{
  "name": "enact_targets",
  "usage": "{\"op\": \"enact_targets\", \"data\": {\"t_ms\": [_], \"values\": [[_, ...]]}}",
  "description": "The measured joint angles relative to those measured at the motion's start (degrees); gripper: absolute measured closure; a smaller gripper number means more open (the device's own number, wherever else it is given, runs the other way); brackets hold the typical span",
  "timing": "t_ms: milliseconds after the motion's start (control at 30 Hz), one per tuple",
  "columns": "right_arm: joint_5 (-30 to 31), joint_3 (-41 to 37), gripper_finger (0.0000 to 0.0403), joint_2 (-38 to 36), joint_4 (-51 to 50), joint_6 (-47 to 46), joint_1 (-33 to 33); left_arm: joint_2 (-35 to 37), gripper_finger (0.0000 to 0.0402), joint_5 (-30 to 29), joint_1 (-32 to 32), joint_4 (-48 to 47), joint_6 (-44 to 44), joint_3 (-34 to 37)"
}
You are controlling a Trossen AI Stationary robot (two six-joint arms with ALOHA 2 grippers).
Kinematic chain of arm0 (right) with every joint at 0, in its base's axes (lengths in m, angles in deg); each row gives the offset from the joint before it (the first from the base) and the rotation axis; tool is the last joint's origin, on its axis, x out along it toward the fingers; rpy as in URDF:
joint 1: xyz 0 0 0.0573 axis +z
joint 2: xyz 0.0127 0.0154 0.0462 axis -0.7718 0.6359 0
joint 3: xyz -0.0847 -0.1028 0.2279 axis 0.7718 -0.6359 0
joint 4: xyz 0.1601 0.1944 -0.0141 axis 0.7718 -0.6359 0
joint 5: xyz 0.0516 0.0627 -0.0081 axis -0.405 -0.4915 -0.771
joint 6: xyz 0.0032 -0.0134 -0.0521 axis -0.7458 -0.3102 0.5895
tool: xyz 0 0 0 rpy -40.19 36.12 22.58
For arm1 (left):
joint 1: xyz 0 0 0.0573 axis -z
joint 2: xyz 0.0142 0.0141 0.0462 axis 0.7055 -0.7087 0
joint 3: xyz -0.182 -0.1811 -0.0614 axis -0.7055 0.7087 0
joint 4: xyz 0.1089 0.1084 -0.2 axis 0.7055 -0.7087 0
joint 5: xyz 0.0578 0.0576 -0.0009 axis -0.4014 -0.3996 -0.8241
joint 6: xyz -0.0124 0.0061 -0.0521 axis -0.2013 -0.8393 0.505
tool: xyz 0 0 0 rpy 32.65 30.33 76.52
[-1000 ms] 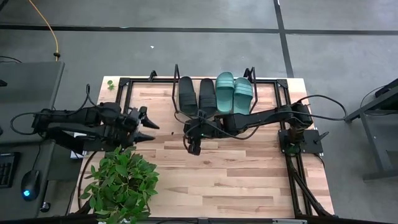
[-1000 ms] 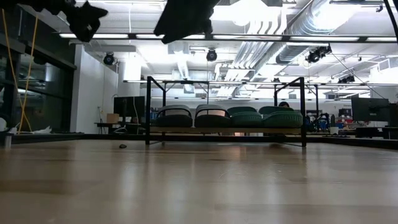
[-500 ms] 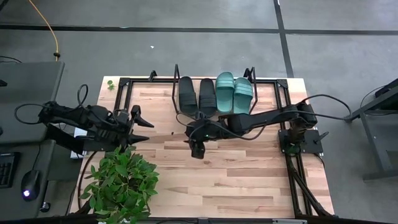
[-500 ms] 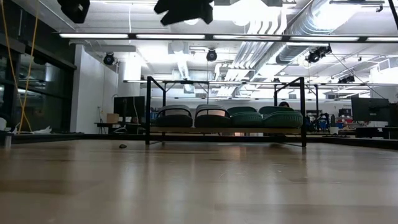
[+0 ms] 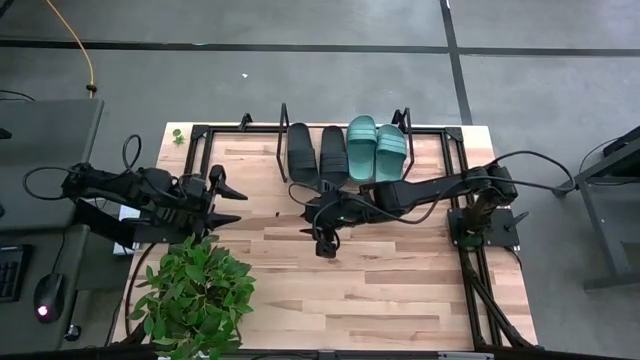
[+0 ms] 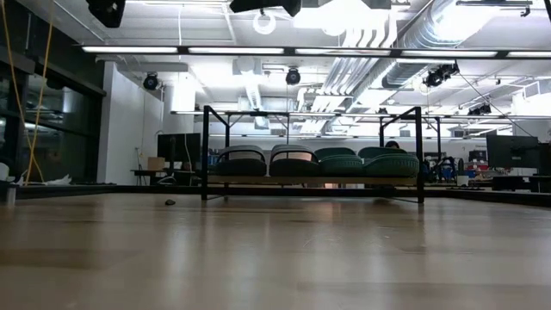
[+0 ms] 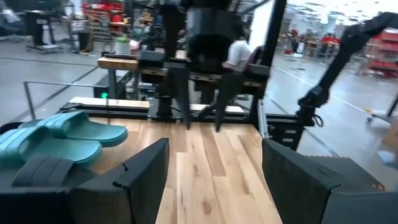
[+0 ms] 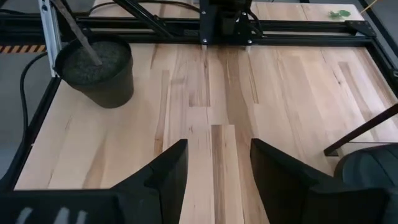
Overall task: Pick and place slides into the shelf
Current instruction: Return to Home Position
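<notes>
2 blk slides [image 5: 300, 150], 2 teal slides [image 5: 362, 145], blk shelf frame [image 6: 205, 148], pale wood table [image 5: 390, 275]

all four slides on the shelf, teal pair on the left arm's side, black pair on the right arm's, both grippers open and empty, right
Swapped: the high view shows the black pair on the left arm's side of the shelf and the teal pair on the right arm's. The rest holds: left gripper and right gripper are open and empty over the table.

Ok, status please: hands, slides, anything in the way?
Left hand open, empty, beside plant. Right hand open, empty, mid-table. Four slides on shelf. Nothing blocking.
</notes>
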Motion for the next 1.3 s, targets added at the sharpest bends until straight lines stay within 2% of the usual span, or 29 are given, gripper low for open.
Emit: {"op": "enact_targets", "data": {"t_ms": [400, 833, 1000, 1300], "values": [[-0.4, 0.0, 0.0237, -0.5, -4.9, -1.2, -0.7, 0.0, 0.0163, 1.7, 0.0, -0.8, -0.4, 0.0], [-0.4, -0.3, 0.0237, -6.3, -9.4, -2.0, 1.5, 1.3, 0.0163, 1.7, 0.0, -2.9, 0.2, 0.0], [-0.1, -4.0, 0.0237, -11.1, -8.9, -2.4, 2.5, 1.4, 0.0163, 1.4, 0.0, -3.1, 0.2, 0.0], [-0.2, -20.9, 0.0237, -25.8, 2.8, -2.7, 2.9, 1.4, 0.0163, -0.3, 0.0, -3.1, 0.2, 0.0]]}}
